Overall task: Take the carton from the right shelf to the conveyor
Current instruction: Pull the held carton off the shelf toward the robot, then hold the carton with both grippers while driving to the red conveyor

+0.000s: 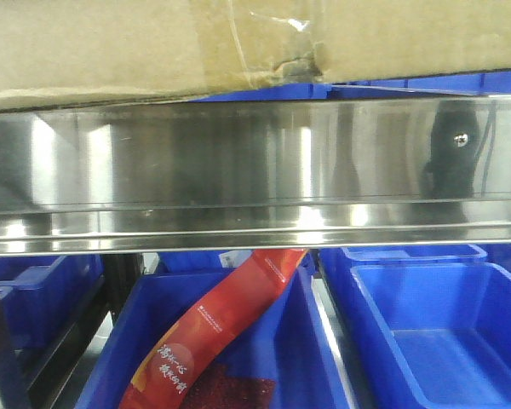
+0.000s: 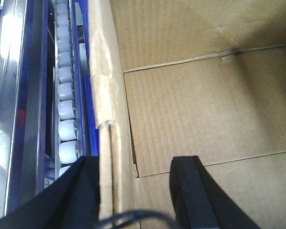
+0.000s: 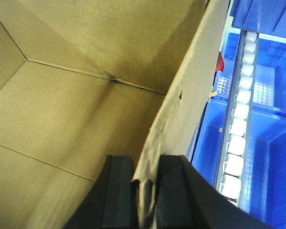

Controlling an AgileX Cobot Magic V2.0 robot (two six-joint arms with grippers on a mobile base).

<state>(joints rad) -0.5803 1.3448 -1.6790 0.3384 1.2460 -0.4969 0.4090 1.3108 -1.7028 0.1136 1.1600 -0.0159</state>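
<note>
The carton, plain brown corrugated cardboard with clear tape and a torn seam, is held up off the right shelf, just above its shiny steel front band. In the left wrist view my left gripper is open and straddles the carton's left wall, with one finger outside against it and the other inside, well apart from it. In the right wrist view my right gripper is shut on the carton's right wall, one finger on each side. The open carton's inside floor is bare. The conveyor is out of view.
Blue plastic bins stand on the level under the steel band, and one holds a red packet. Rows of white rollers run beside the carton on the left, and more rollers and blue bins lie on its right.
</note>
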